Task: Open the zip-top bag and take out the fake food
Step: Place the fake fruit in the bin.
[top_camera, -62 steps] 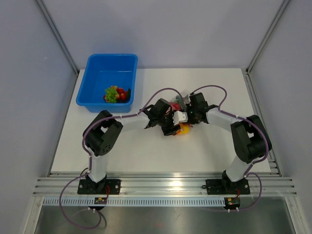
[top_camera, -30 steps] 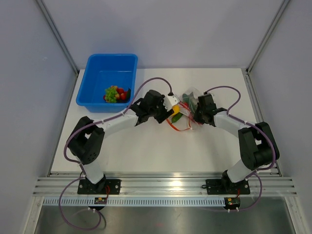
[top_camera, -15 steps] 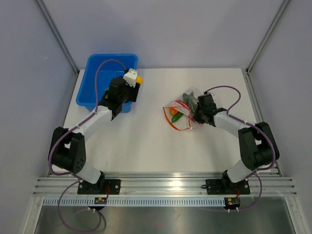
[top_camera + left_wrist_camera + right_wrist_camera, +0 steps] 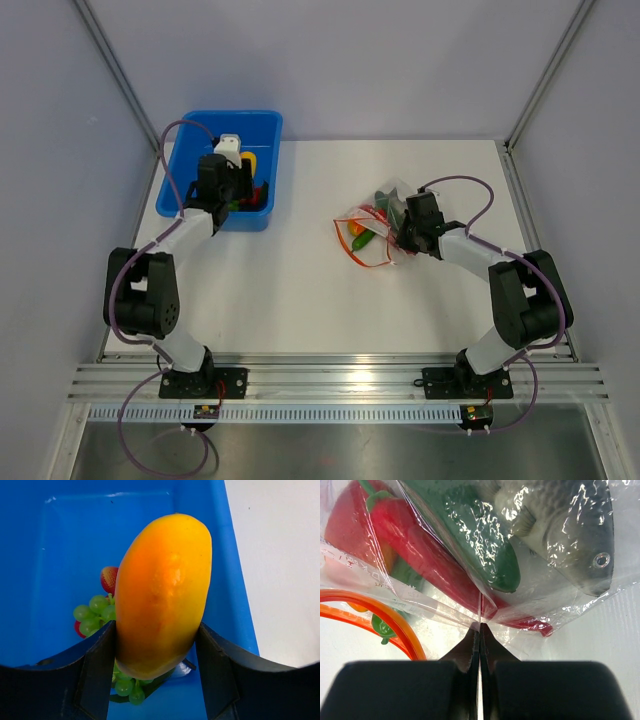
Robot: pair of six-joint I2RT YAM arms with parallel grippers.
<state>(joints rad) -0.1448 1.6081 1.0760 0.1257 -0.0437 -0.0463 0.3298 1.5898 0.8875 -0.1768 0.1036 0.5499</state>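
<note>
White counter (image 4: 300, 300) between grey walls, with the tub (image 4: 175, 195) at the back left and the bag (image 4: 372, 228) mid-right, well apart. The left tool (image 4: 155, 645) hangs over the tub, clamped on a yellow piece (image 4: 165, 580), likely to drop it beside the grapes (image 4: 95, 615); the tub's walls leave room around it. The right tool (image 4: 479, 630), pressed together on a fold of film, pins the bag so it cannot slide. The zip strip (image 4: 385, 615) loops open toward the left. The fish (image 4: 570, 530), cucumber (image 4: 480, 545) and a red piece (image 4: 410, 535) lie inside. Open counter runs from bag to tub.
</note>
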